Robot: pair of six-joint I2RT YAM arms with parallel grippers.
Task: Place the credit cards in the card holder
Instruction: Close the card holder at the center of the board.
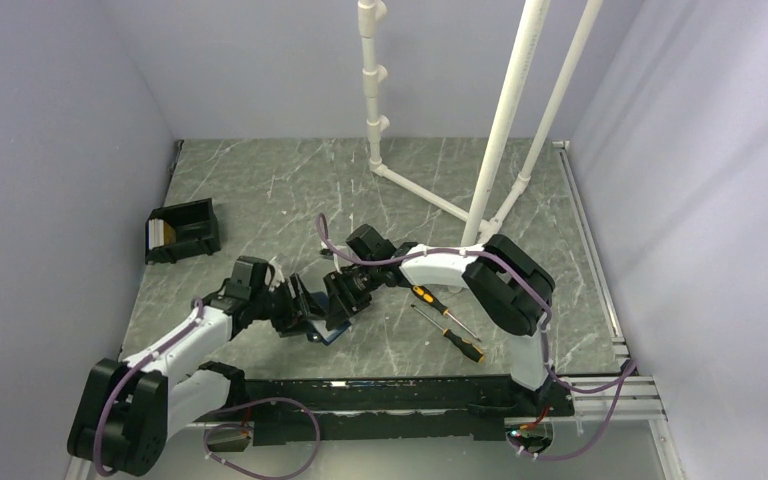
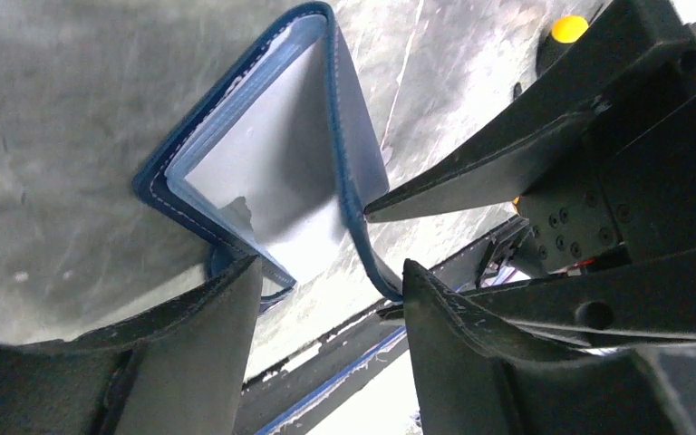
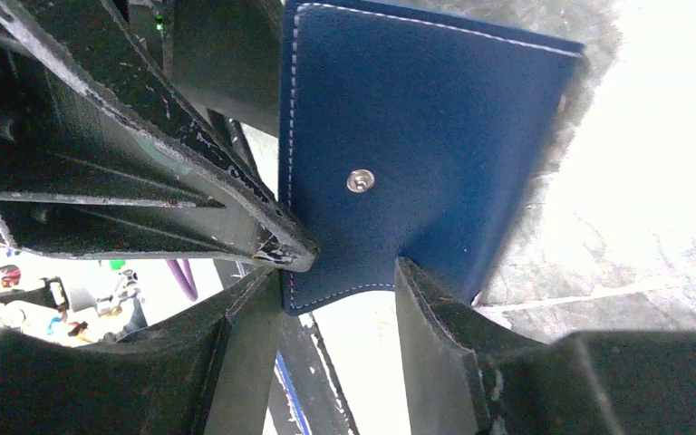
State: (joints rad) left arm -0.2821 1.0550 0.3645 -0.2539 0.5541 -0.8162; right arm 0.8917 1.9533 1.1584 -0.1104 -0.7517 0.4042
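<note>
The navy-blue card holder (image 1: 322,322) stands half open on the table between my two grippers. In the left wrist view its pale blue inside (image 2: 272,172) faces me. My left gripper (image 2: 331,267) is open, with the holder's lower edge just past its fingertips and one flap touching the right fingertip (image 2: 417,281). In the right wrist view the navy outer cover (image 3: 417,136) with its snap faces me. My right gripper (image 3: 337,272) is open and straddles the cover's lower edge. Something orange-yellow, perhaps the credit cards (image 1: 164,236), shows in a black box.
The black open-topped box (image 1: 188,228) stands at the far left. Two orange-handled screwdrivers (image 1: 447,312) lie right of the grippers. A white pipe frame (image 1: 430,195) rises at the back. The two grippers (image 1: 295,308) (image 1: 345,298) are almost touching.
</note>
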